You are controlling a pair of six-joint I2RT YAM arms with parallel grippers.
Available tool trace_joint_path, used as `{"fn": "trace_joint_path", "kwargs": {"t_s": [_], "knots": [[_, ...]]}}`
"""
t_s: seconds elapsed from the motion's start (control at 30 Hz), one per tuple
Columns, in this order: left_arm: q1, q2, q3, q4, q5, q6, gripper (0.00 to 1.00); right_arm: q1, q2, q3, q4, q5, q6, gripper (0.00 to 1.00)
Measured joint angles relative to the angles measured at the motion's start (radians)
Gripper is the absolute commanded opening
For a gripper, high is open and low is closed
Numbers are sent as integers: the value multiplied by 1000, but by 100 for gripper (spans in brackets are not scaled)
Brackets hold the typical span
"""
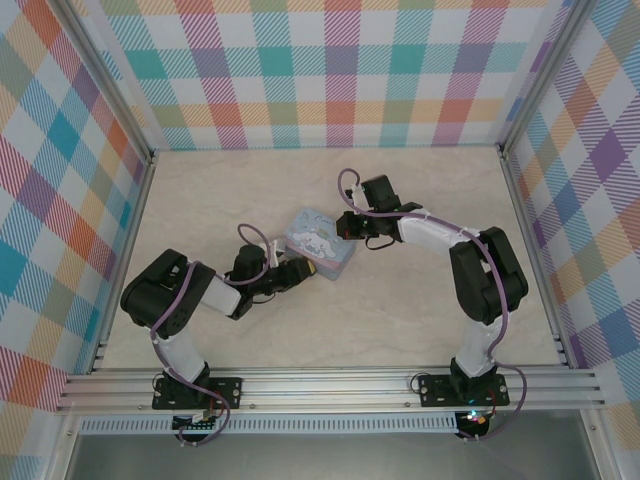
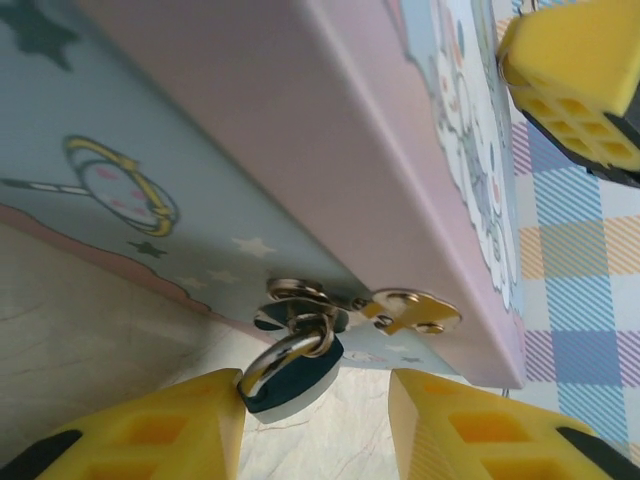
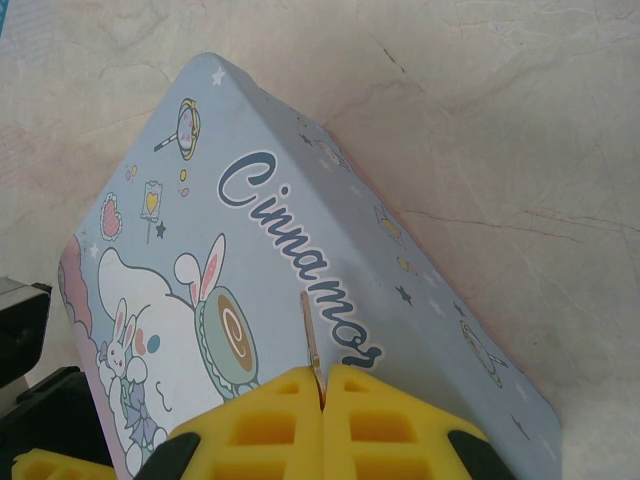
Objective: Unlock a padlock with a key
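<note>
At the hasp [image 2: 298, 292] of the tin [image 2: 200, 120], the padlock [image 2: 297, 380] hangs locked inside the spread left pincer [image 2: 315, 405], one finger touching it. Above the tin, the right pincer [image 3: 322, 392], pressed together, pinches the key [image 3: 311, 330]; inserting and turning are not yet done.

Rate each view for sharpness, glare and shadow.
Left wrist: padlock fairly sharp with glints on its metal; the tin up close goes soft. Right wrist: tin lid print crisp, key thin but clear. Top external: even light, soft shadows, padlock too small to judge.
</note>
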Motion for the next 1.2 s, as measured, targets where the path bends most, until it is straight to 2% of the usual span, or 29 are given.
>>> {"fn": "trace_joint_path", "kwargs": {"t_s": [0.27, 0.6, 0.77, 1.2], "knots": [[-9, 0, -10, 33, -50, -47, 41, 0, 0, 0, 0, 0, 0, 5], [-72, 12, -10, 100, -98, -101, 38, -5, 0, 0, 5, 0, 0, 6], [-74, 13, -16, 114, -140, -117, 35, -5, 0, 0, 7, 0, 0, 6], [-80, 68, -16, 154, -185, -150, 37, -5, 0, 0, 7, 0, 0, 5]]}}
